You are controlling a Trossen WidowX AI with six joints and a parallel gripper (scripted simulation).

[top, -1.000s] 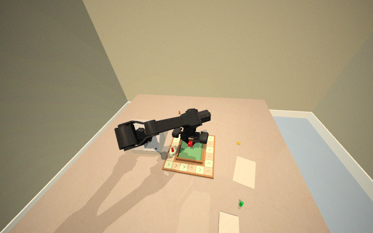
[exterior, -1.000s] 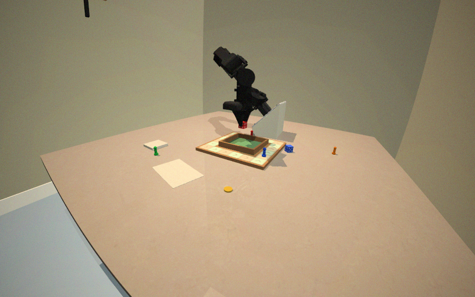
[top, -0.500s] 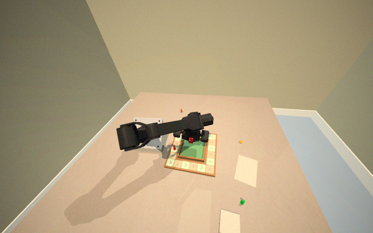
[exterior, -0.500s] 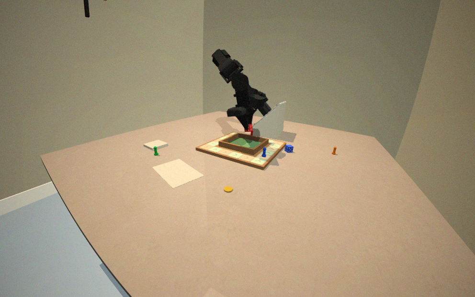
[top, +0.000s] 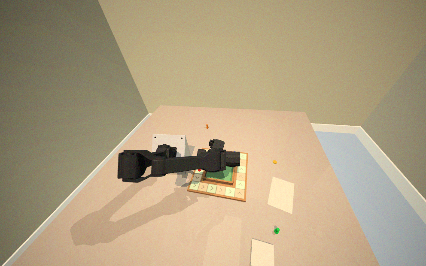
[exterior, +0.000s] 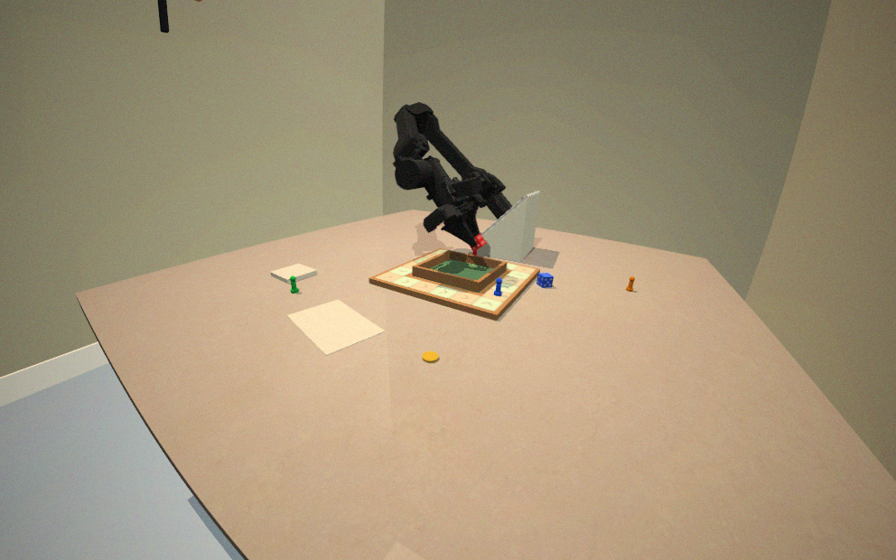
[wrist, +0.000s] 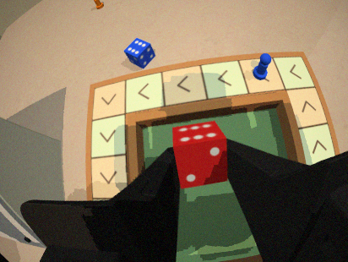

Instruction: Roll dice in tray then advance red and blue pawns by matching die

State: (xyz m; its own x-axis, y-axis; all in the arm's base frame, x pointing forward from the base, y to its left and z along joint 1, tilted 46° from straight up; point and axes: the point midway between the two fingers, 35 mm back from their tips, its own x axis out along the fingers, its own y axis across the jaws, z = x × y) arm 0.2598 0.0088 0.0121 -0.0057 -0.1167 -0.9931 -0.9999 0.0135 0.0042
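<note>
My gripper [exterior: 477, 242] [wrist: 198, 150] is shut on the red die [exterior: 480, 243] [wrist: 200, 162], held above the tray [top: 218, 181] [exterior: 449, 277] [wrist: 190, 108]. Its fingers are hidden in the top view. The blue die [exterior: 545, 280] [wrist: 140, 52] lies on the table just outside the board [top: 211, 188] [exterior: 435, 301] [wrist: 144, 99], six pips on its upper face in the wrist view. The blue pawn [exterior: 499, 287] [wrist: 262, 68] stands upright on an arrow square, one from a corner. The red pawn [top: 199, 170] shows only as a red spot beside the arm; the wrist view does not show it.
A white slanted panel [top: 169, 141] [exterior: 518, 230] stands by the arm's base. Around the board are an orange pawn [top: 207, 126] [exterior: 630, 284] [wrist: 99, 4], a green pawn [top: 276, 231] [exterior: 294, 284], a yellow disc [top: 275, 161] [exterior: 430, 356], a flat card [top: 281, 194] [exterior: 335, 326] and a pale slab [top: 262, 252] [exterior: 294, 272].
</note>
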